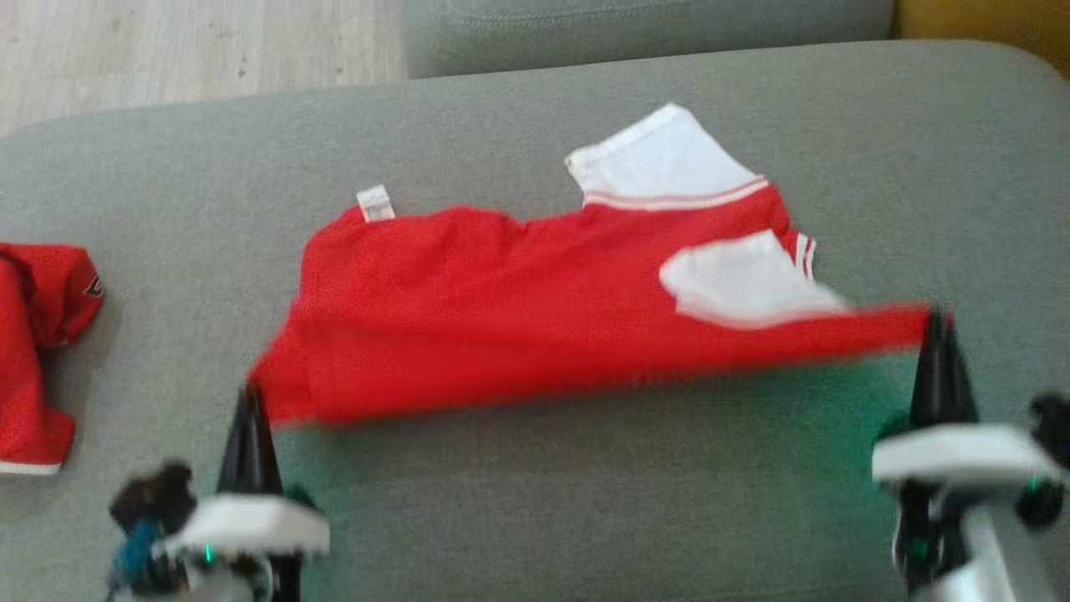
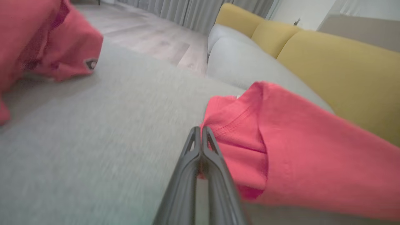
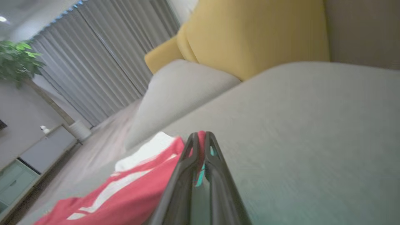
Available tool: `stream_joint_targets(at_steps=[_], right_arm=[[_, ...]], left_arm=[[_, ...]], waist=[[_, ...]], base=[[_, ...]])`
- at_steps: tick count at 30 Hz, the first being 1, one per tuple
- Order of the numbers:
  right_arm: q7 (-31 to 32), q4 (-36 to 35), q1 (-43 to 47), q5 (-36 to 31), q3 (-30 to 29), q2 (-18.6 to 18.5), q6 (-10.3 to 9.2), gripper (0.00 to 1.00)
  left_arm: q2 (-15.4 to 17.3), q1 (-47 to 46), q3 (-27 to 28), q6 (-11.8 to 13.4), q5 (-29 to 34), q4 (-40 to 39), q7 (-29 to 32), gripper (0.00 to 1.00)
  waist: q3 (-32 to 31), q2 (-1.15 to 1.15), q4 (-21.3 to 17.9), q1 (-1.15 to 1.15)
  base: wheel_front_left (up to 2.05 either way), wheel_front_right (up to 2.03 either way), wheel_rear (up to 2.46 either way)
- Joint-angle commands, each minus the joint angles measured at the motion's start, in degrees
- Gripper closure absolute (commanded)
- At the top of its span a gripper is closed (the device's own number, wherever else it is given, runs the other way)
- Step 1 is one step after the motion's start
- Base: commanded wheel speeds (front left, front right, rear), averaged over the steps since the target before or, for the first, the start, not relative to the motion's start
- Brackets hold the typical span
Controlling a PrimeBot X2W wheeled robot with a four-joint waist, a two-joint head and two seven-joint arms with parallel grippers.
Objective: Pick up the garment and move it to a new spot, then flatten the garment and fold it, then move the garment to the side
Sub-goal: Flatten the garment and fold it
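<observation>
- Lying crumpled at the far left of the grey cushion (image 1: 535, 518), another red cloth (image 1: 33, 351) is seen, well apart from the rest.
- The left gripper (image 1: 248, 400) is closed tight, and the garment's near left corner is pinched between its fingers.
- The garment (image 1: 518, 318) is stretched by its near edge between both grippers. Its far part is rested on the cushion, with the white sleeves (image 1: 660, 159) toward the right.
- The right gripper (image 1: 936, 322) is likewise closed, with the near right corner clamped in it.
</observation>
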Motion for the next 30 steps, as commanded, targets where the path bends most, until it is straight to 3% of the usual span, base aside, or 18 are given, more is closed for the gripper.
stream_joint_targets(at_steps=[1, 4, 5, 6, 7, 12, 17, 19, 23, 30], right_arm=[[-0.6, -1.4, -0.2, 0.4, 0.5, -0.3, -0.04, 1.00], [-0.6, 0.3, 2.9, 0.0, 0.5, -0.3, -0.04, 1.00], [-0.6, 1.3, 3.6, 0.1, 0.6, -0.3, -0.04, 0.86], [-0.6, 2.0, 3.9, 0.1, 0.5, -0.3, -0.04, 0.27], [-0.6, 2.6, 3.9, -0.4, 0.6, -0.3, -0.04, 0.00], [-0.6, 1.1, 0.3, -5.3, -0.6, -0.3, -0.04, 0.00], [-0.6, 0.6, -3.9, -8.0, 1.3, -0.3, -0.04, 0.00], [-0.6, 0.7, -6.2, -9.0, 2.6, -0.3, -0.04, 0.00], [-0.6, 1.3, -10.2, -10.4, 5.2, -0.3, -0.04, 0.00], [-0.6, 2.8, -15.4, -10.3, 9.1, -0.3, -0.04, 0.00]], left_arm=[[1.0, 0.0, 2.6, 0.1, -0.5, -0.7, -0.3, 1.00], [0.9, 3.1, 2.2, 0.1, -1.2, 1.5, -0.3, 1.00], [0.9, 3.7, 1.4, 0.1, -2.1, 2.3, -0.3, 0.99], [0.9, 4.0, 0.8, 0.1, -3.0, 2.6, -0.3, 0.51], [0.8, 4.1, 0.3, 0.1, -3.7, 2.6, -0.3, 0.00], [1.0, -0.5, -0.3, 0.1, -1.3, 0.3, -0.3, 0.00], [4.5, -7.4, -2.8, 0.1, 0.1, 1.0, -0.3, 0.00], [7.0, -11.6, -6.2, 0.1, -0.5, 2.9, -0.2, 0.00], [12.0, -20.6, -15.3, 0.1, -5.8, 5.5, 5.1, 0.00], [21.7, -30.6, -30.2, 0.1, -20.5, 5.0, 15.5, 0.00]], waist=[[-0.3, 0.00, -0.2, 0.01], [-0.6, 0.00, -0.4, 0.01], [-0.6, 0.00, -0.4, 0.01], [-0.5, 0.00, -0.4, 0.01], [-0.4, 0.00, -0.3, 0.01], [1.4, 0.00, 0.2, 0.01], [3.1, 0.00, 0.3, 0.01], [4.2, 0.00, 0.2, 0.01], [6.8, 0.00, 0.0, 0.01], [11.4, 0.00, -1.6, 0.01]], base=[[0.00, 0.00, 0.00], [0.00, 0.00, 0.00], [0.00, 0.00, 0.00], [0.00, 0.00, 0.00], [0.00, 0.00, 0.00], [0.00, 0.00, 0.00], [0.00, 0.00, 0.00], [0.00, 0.00, 0.00], [0.00, 0.00, 0.00], [0.00, 0.00, 0.00]])
